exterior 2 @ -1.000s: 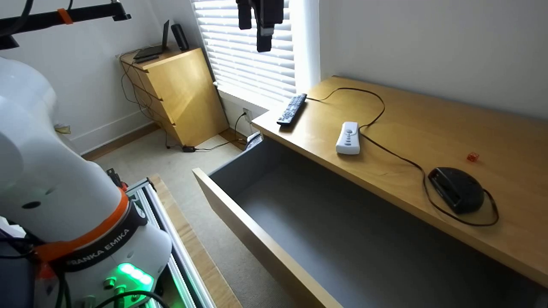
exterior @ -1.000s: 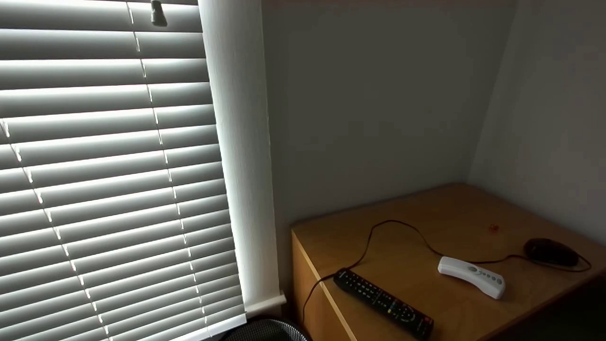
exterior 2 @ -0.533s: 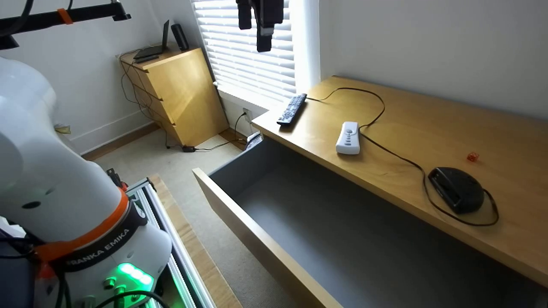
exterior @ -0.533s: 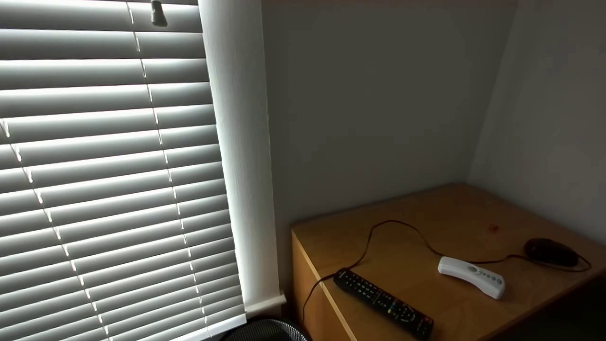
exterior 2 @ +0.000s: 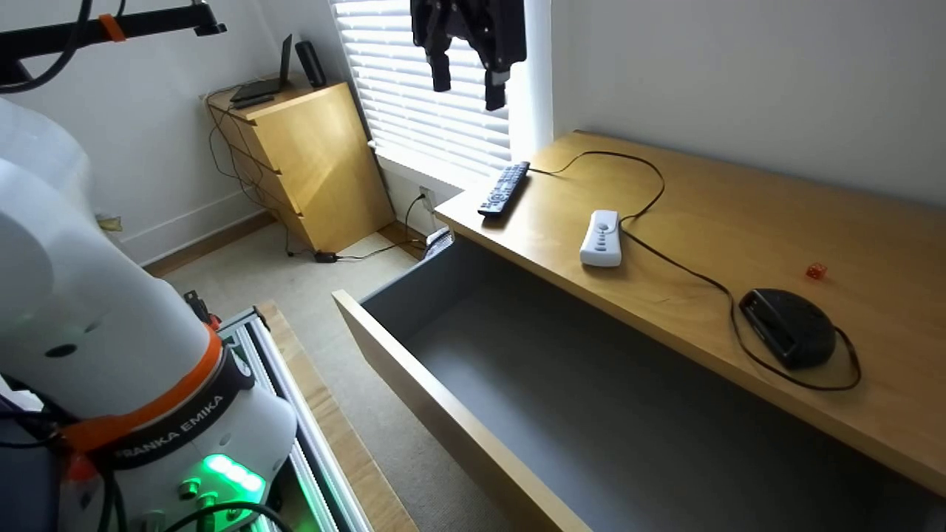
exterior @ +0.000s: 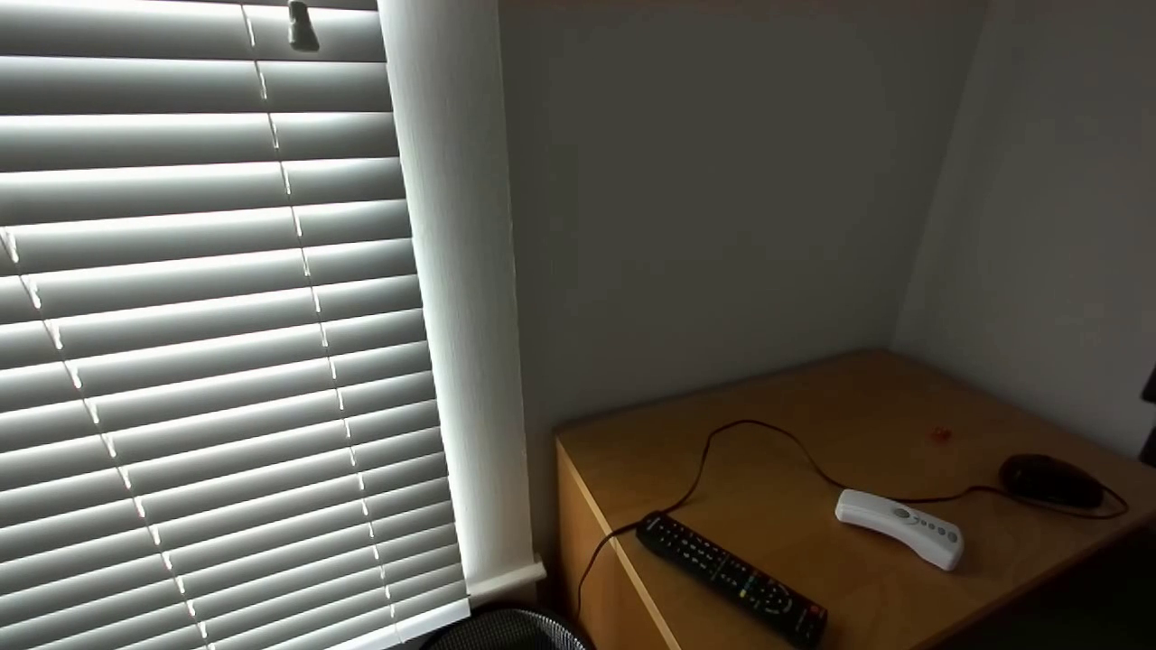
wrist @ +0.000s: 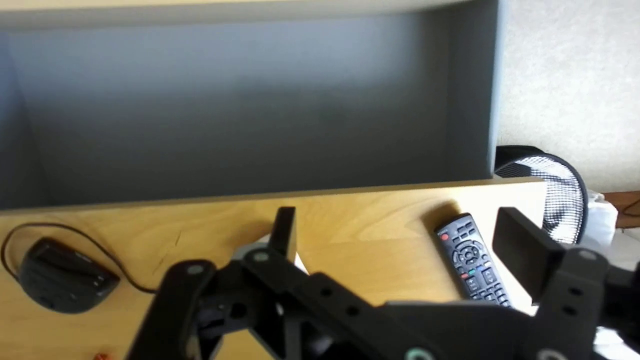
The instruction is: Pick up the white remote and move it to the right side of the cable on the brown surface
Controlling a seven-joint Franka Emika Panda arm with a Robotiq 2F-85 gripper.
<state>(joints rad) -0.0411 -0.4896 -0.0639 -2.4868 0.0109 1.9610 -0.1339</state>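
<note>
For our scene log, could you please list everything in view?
White remote: 1, white, on the brown surface by the cable
Brown surface: 1, light brown, above the drawer
Cable: 1, dark, curving across the brown surface
Black remote: 1, black, brown surface's end near the blinds
Rounded device: 1, black, by the cable's loop
Small cube: 1, red, near the rounded device
Drawer: 1, grey inside, open below the brown surface
Mesh basket: 1, black, beside the drawer
Blinds: 1 set, white, past the brown surface's end
Far cabinet: 1, light brown, across the room
Laptop: 1, black, on the far cabinet
Slim object: 1, black, beside the laptop
Carpet: 1, beige, floor
Robot arm: 1, white, opposite the drawer
Gripper: 1, black, raised, open
</note>
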